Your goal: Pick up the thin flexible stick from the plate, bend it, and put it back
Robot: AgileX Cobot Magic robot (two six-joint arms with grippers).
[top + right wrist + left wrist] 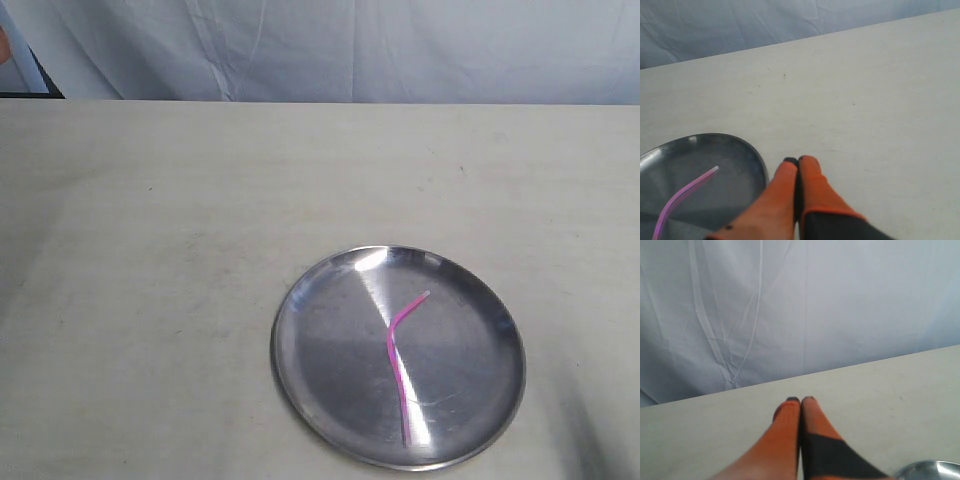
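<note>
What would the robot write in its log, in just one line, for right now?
stick: kinked, lying on plate | left gripper: shut, empty | right gripper: shut, empty, beside plate

Kinked pink stick on silver plate

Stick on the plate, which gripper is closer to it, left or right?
Right. The right gripper hovers just off the plate rim, stick in its view; the left gripper sees only the plate's edge, no stick.
</note>
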